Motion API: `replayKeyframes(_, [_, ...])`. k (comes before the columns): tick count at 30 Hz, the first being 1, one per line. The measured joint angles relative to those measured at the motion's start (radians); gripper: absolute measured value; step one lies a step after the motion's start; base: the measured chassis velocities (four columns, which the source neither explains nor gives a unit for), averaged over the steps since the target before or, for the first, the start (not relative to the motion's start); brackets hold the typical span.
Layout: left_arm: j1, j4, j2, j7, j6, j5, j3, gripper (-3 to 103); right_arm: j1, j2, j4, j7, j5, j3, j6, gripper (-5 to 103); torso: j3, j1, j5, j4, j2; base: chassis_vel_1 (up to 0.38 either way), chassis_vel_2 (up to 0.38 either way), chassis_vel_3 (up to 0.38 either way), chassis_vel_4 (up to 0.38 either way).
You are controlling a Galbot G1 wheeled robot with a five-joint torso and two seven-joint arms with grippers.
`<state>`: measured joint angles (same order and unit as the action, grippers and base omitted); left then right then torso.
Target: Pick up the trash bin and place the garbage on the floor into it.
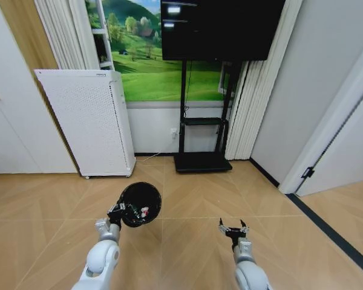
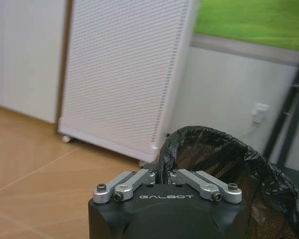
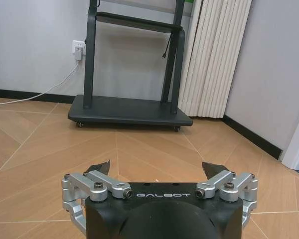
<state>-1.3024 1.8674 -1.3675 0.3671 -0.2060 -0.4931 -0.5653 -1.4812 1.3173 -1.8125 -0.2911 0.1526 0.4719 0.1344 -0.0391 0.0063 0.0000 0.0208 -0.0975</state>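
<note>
Closest to me, my left gripper (image 1: 117, 212) is clamped on the rim of the trash bin (image 1: 142, 202) and carries it clear of the floor, tipped so its mouth faces up toward the head camera. In the left wrist view the fingers are drawn together on the near edge, where a black liner (image 2: 224, 149) folds over the mesh. Inside the bin I see a few small pieces (image 1: 140, 212), red and white with a touch of green, which I take to be the garbage; I spot no litter on the bare floor (image 1: 187, 199) ahead.

My right gripper (image 1: 232, 228) hangs low over the floor just right of centre, jaws spread wide and holding nothing.

I judge the bin light and fairly stiff, since one pinch at the rim carries it, but wire mesh gives a little and the liner is slick, so the hold could creep. The rim, liner and wire pinched together, is the sensible place to grip; it will swing if I move sharply.

Further off stand the white perforated appliance (image 1: 88, 121) on the left and the black screen stand (image 3: 132, 107) against the wall.
</note>
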Motion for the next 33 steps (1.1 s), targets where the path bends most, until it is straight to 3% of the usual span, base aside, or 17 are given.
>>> replayKeyframes(1, [0.009, -0.008, 0.001, 0.034, -0.007, -0.033, -0.013, 7, 0.0, -0.001, 0.003, 0.002, -0.001, 0.002, -0.005, 100, 0.0, 0.0, 0.0, 0.0, 0.0, 0.0, 0.0, 0.0, 0.0])
replayKeyframes(2, [0.042, -0.059, -0.003, 0.107, -0.014, -0.127, -0.075, 7, -0.001, -0.005, 0.01, 0.011, -0.002, 0.006, -0.019, 100, 0.0, 0.0, -0.0001, 0.0004, 0.0, 0.0, 0.0, 0.0, 0.0])
replayKeyframes(3, [0.053, -0.078, -0.002, 0.124, -0.017, -0.154, -0.097, 7, -0.001, -0.006, 0.01, 0.018, -0.002, 0.009, -0.019, 100, 0.0, 0.0, -0.0002, 0.0003, 0.0, 0.0, 0.0, 0.0, 0.0])
replayKeyframes(8, [0.071, -0.11, 0.011, 0.131, -0.029, -0.218, -0.163, 7, -0.007, -0.02, 0.011, 0.036, -0.003, 0.011, -0.018, 100, 0.0, 0.0, -0.0002, 0.0, 0.0, 0.0, 0.0, 0.0, 0.0])
replayKeyframes(23, [0.075, -0.117, 0.008, 0.094, -0.034, -0.194, -0.168, 7, -0.008, -0.015, 0.028, 0.022, -0.015, 0.009, 0.002, 100, 0.0, 0.0, 0.0001, 0.0003, 0.0, 0.01, 0.006, -0.012, -0.01])
replayKeyframes(33, [0.086, -0.131, 0.004, 0.094, -0.027, -0.18, -0.152, 7, -0.012, -0.016, 0.056, 0.022, -0.02, 0.011, -0.03, 100, 0.0, 0.0, 0.0001, -0.0001, 0.0, 0.138, 0.134, -0.131, -0.128])
